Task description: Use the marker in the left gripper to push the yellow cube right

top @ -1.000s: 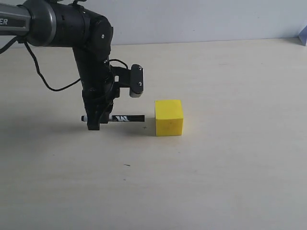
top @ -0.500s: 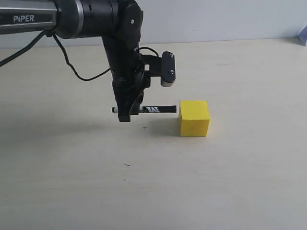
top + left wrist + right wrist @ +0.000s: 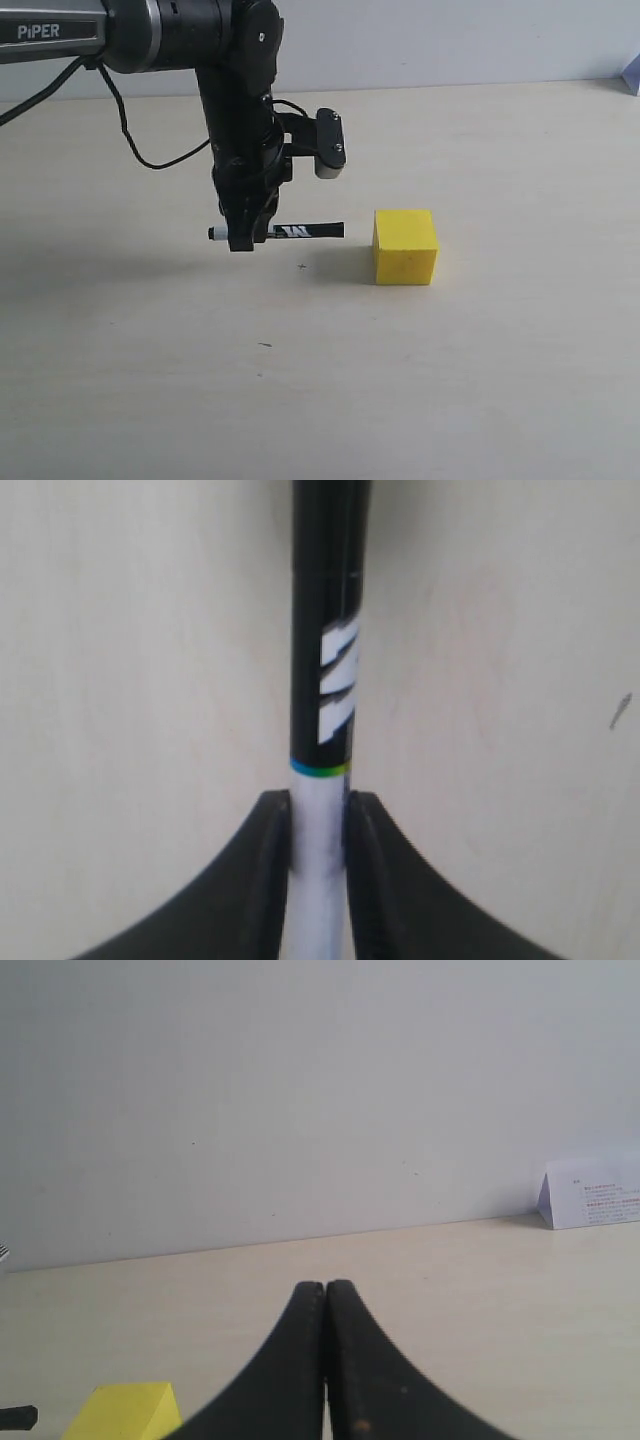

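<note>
A pale beige tabletop (image 3: 470,380) fills the scene. A black and grey arm reaches in from the far left, with its black two-fingered left gripper (image 3: 240,238) pointing down. The small bright yellow cube (image 3: 405,247) sits to its right. The slim black-and-white marker (image 3: 300,231) lies level, its black end aimed right at the cube with a gap between them. The left wrist view shows the fingers clamped on the white barrel. Only the right wrist view shows the black right gripper (image 3: 325,1300), its fingers pressed together and empty.
</note>
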You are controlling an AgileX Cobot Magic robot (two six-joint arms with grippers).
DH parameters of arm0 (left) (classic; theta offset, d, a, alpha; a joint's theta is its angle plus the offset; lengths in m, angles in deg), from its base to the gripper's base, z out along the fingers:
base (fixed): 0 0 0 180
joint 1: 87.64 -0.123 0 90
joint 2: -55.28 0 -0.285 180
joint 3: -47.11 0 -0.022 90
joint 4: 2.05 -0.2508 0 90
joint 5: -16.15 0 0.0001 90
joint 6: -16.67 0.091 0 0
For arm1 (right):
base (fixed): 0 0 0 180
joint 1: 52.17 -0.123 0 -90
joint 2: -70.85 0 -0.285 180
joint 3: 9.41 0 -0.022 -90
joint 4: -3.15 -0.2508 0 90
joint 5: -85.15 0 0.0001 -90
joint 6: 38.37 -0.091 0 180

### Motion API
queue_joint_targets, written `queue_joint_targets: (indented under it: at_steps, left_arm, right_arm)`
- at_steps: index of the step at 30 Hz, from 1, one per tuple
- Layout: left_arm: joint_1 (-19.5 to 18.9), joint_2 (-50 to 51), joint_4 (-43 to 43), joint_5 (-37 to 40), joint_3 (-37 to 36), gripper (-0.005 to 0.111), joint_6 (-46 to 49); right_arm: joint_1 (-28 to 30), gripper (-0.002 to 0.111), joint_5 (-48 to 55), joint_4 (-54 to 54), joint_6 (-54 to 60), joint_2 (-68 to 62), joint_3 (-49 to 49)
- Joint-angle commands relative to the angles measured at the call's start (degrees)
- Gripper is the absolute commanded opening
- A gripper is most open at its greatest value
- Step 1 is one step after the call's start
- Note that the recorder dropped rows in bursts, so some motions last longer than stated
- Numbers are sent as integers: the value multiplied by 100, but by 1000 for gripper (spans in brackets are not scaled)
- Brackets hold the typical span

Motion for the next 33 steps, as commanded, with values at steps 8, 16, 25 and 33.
queue_joint_targets:
  at_steps: [8, 16, 25, 33]
  left_arm:
    - [21, 125, 20, -14, 33, 0, -74]
    - [21, 244, 20, -92, 33, 0, -23]
    - [110, 252, 20, -426, 33, 0, -10]
    - [694, 544, 194, -613, 558, 0, -107]
  right_arm:
    - [-16, 0, -28, -6, 11, 38, 27]
    - [-16, 0, -28, -6, 11, 38, 27]
    - [-16, 0, -28, -6, 11, 38, 27]
    - [-16, 0, -28, -6, 11, 38, 27]
